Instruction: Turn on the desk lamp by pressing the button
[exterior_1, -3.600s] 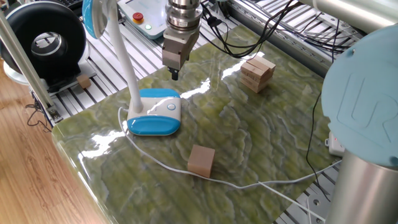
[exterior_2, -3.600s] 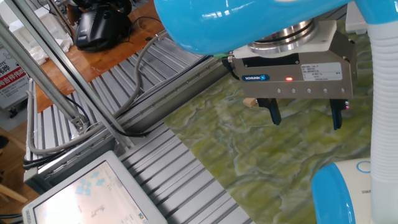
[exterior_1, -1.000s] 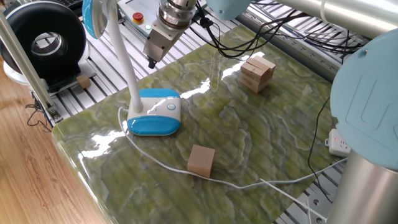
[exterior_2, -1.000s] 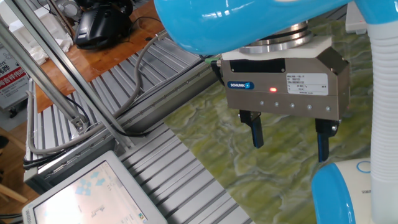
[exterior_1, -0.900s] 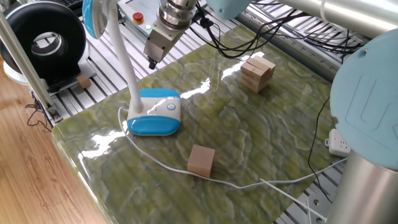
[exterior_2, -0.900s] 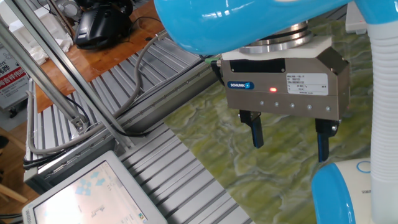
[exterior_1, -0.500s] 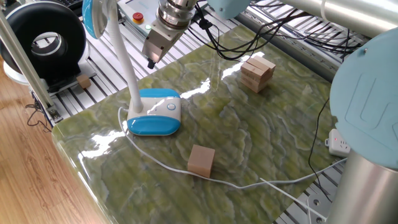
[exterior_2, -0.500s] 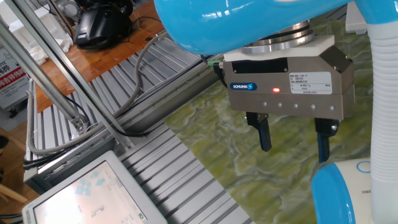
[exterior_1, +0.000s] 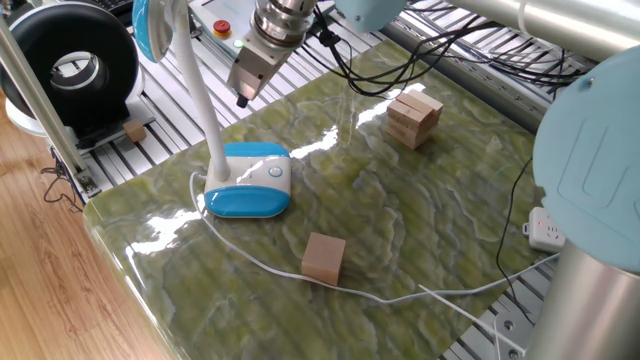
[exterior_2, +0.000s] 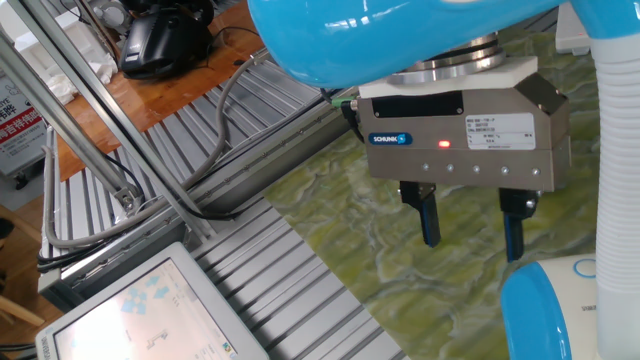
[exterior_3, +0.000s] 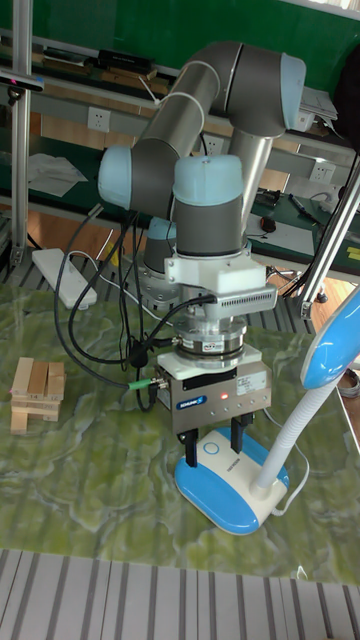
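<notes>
The desk lamp stands near the table's left edge, with its blue-sided base (exterior_1: 248, 182), white neck (exterior_1: 195, 85) and blue-rimmed head (exterior_1: 150, 25). The button (exterior_1: 275, 171) is a small white disc on the base's white top. My gripper (exterior_1: 241, 100) hangs tilted above and behind the base, close to the neck, touching nothing. It is open, with a clear gap between the dark fingers (exterior_2: 430, 222). In the tall fixed view the gripper (exterior_3: 213, 441) hovers over the base (exterior_3: 240, 495), and the button (exterior_3: 212, 451) shows between the fingers.
A stack of wooden blocks (exterior_1: 413, 115) sits at the back right and a wooden cube (exterior_1: 324, 257) at the front. The lamp's white cord (exterior_1: 380, 295) trails across the front. A black ring fan (exterior_1: 70, 65) and a red button (exterior_1: 221, 27) lie off the table's left.
Since 3.6 s ago the gripper has moved left and tilted towards the lamp's neck. Over the last second it has hardly shifted, but its fingers have drawn closer together.
</notes>
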